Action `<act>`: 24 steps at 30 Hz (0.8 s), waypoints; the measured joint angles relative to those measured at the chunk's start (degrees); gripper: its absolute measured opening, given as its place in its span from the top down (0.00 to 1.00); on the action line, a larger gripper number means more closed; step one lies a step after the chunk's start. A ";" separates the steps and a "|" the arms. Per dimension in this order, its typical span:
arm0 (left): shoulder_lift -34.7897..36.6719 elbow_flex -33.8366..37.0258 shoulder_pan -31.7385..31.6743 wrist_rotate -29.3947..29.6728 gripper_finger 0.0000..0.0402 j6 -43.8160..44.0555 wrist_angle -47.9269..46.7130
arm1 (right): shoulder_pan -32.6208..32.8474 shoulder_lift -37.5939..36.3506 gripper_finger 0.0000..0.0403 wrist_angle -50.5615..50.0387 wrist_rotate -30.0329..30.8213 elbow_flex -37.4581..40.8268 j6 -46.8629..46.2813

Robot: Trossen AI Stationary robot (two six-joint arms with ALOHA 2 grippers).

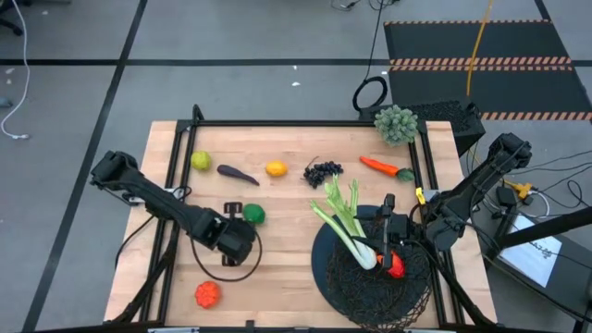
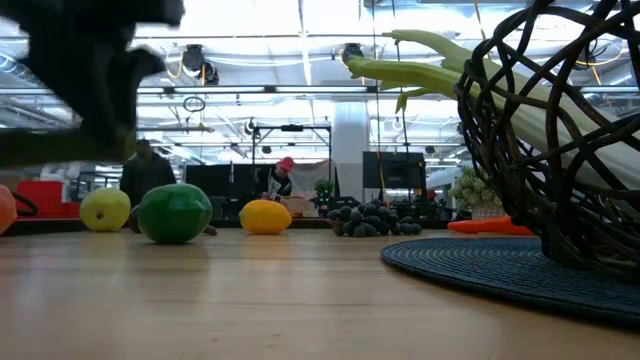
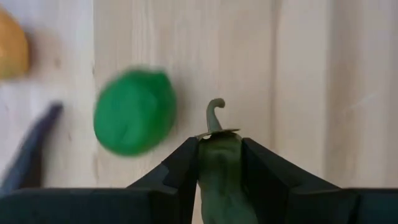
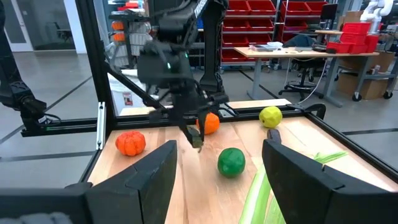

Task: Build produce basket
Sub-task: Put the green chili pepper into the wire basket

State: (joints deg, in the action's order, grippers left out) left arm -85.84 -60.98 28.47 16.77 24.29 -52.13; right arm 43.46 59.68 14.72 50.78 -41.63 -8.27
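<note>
Left side of the wooden plank worktop (image 1: 287, 277): a bumpy orange-red round fruit (image 1: 207, 294) lay near the front edge. The left gripper (image 3: 219, 163) hung low over the boards, its dark fingers (image 3: 180, 171) pinching a smooth dark-green pickle (image 3: 219, 168) with a curled stem; from the right wrist view the pickle hung clear of the wood. Just beside it sat a glossy round green lime (image 1: 253, 214).

Along the far side, left to right: a yellow-green lemon-shaped fruit (image 1: 201, 160), a slim dark purple eggplant (image 1: 238, 174), a smooth yellow lemon (image 1: 276, 168), a knobbly cluster of dark grapes (image 1: 323, 171), a tapered orange carrot with a green tip (image 1: 381, 167). A grey-green bumpy clump (image 1: 396, 123) sat at the far right corner, apart from the rest.

Right front: the round black wire-mesh basket (image 1: 361, 287) stood on a dark ribbed round mat (image 2: 470, 268). It held a long green-white celery stalk (image 1: 347, 222), leaves overhanging the rim, and a small red piece (image 1: 396, 265). The right gripper (image 4: 217, 180) hovered over the basket with fingers spread, holding nothing.

Judged progress: early. Two pieces binned, one in hand, eight loose on the boards. All pieces looked like hard moulded plastic.
</note>
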 joint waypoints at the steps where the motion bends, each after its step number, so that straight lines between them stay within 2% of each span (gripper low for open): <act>1: 0.00 -1.49 0.19 0.62 0.71 -0.94 -0.35 | 0.00 0.00 0.43 0.01 0.00 0.00 -0.03; 9: 0.04 -13.33 1.77 9.30 0.71 -10.94 -0.80 | 0.00 1.01 0.43 0.32 0.09 0.00 -0.66; 13: 0.09 -17.46 1.99 13.39 0.71 -16.46 1.92 | -0.74 2.40 0.43 1.78 0.00 0.00 -0.66; 22: 0.09 -19.12 1.42 13.67 0.71 -33.36 22.66 | -5.22 6.99 0.43 7.36 -0.20 0.00 -0.64; 24: 0.09 -19.12 0.83 13.68 0.71 -35.54 27.75 | -6.38 8.08 0.43 8.27 -2.44 0.00 -0.54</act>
State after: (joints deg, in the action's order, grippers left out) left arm -85.76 -80.09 29.30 30.45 -11.25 -24.38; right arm 37.08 67.76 22.99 48.34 -41.63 -8.82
